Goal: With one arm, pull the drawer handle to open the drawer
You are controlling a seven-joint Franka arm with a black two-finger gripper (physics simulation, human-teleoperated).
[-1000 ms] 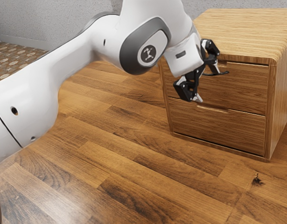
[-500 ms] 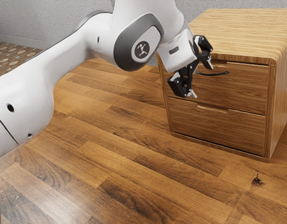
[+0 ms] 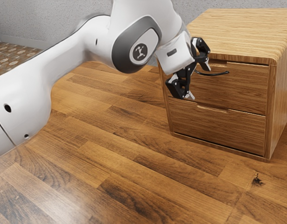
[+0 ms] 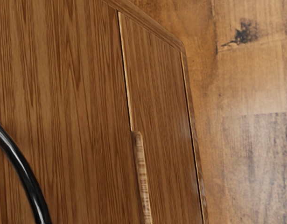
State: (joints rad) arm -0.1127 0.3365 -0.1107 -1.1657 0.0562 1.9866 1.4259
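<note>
Here, the arm (image 3: 64, 79) comes in from the exterior view's left and ends at the gripper (image 3: 199, 83), level with the upper drawer (image 3: 241, 88) of the wooden cabinet (image 3: 246, 32). The fingers stand wide apart, one above the other, and hold nothing. The black drawer handle (image 3: 215, 73) lies just toward the exterior view's right of the hand, its long axis running sideways across the drawer front, so the finger spread crosses it. The upper finger (image 3: 202, 51) sits at the handle's near end; whether it touches, I cannot tell. In my judgement the hand needs to shift a little along the handle before closing and pulling. In the wrist view the handle (image 4: 17, 177) curves close by, with the lower drawer's wooden grip (image 4: 139, 177) beyond it. The floor (image 3: 134, 177) before the cabinet gives open room for the pull.
</note>
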